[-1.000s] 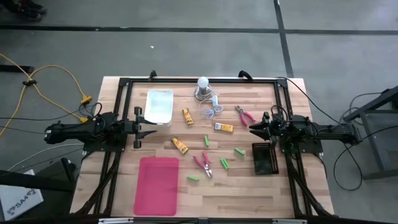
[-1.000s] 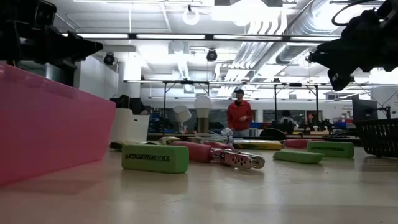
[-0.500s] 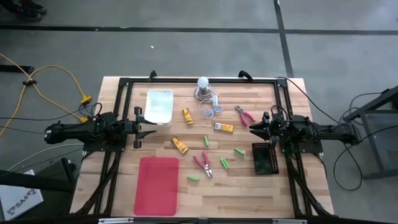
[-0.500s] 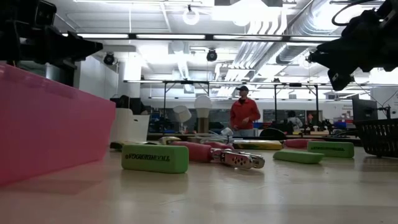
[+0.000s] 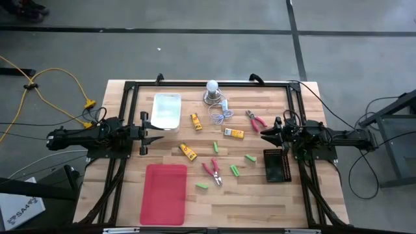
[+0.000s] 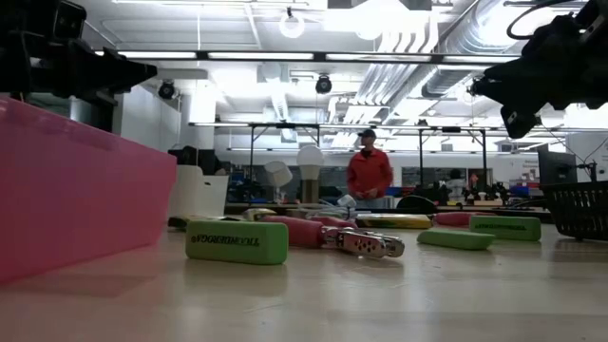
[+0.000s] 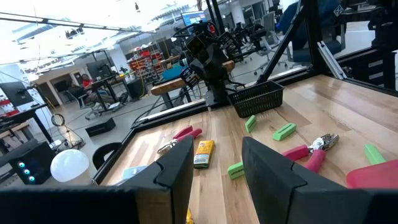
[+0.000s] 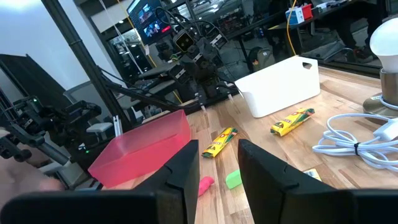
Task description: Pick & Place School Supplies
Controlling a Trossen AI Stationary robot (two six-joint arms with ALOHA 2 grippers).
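A: From above, left gripper (image 5: 148, 133) and right gripper (image 5: 266, 135) wait at the table's sides; the orange-yellow oblong pieces (image 5: 188, 152), green sticks (image 5: 234, 171) and pink-handled pliers (image 5: 212, 171) lie scattered mid-table.

B: Wrist views show both with fingers parted, empty. Nothing picked yet; next, reach and descend.

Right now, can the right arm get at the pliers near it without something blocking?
Probably yes. The right hand is open and holds nothing, and those pliers lie alone on bare table just beside it. The black basket sits on the hand's other side.

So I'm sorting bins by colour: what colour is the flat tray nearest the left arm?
Pink tray; the high view shows it best.
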